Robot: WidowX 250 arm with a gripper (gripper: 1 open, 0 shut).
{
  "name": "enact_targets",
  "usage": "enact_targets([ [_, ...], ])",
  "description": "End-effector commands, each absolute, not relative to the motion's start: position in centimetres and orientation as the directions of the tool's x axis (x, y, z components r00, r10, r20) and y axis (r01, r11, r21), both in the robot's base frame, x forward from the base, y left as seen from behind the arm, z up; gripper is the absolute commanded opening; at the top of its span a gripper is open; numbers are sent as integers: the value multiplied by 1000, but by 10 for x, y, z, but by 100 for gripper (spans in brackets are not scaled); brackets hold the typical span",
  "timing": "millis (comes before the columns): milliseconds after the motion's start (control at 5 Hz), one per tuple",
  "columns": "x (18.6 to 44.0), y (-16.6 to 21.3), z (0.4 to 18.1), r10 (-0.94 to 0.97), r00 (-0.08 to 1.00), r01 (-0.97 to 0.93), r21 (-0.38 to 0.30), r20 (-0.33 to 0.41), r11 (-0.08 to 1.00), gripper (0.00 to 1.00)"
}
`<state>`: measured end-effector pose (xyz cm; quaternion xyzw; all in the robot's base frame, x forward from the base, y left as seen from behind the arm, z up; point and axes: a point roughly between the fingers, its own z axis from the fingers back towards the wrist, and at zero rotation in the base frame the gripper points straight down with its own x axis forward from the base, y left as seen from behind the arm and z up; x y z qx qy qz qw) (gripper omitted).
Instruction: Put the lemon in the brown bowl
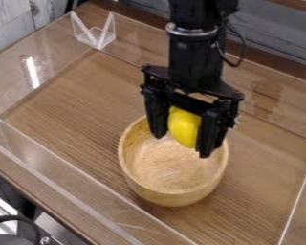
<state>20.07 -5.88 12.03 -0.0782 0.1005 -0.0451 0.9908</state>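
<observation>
surface (79,105): wood-grain, clear walls around it | brown bowl (156,177): resting on it, lower centre | upper left: clear object (95,31), possibly a stand

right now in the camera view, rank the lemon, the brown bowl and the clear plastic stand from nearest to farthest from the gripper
1. The lemon: clamped between the fingers of the gripper, so it touches it.
2. The brown bowl: directly beneath the gripper, its rim just under the fingertips.
3. The clear plastic stand: far off at the back left corner of the table, well away from the arm.

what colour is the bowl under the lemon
Light tan wood with visible grain; the bowl shows best in the camera view.
</observation>
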Motion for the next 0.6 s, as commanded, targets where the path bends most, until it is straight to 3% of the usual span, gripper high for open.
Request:
enact_targets([
  [0, 204, -59, 133, -100, 985, 75, -177, -139, 981, 100],
  [400, 200, -60, 133, -103, 984, 75, -186, -144, 980, 100],
])
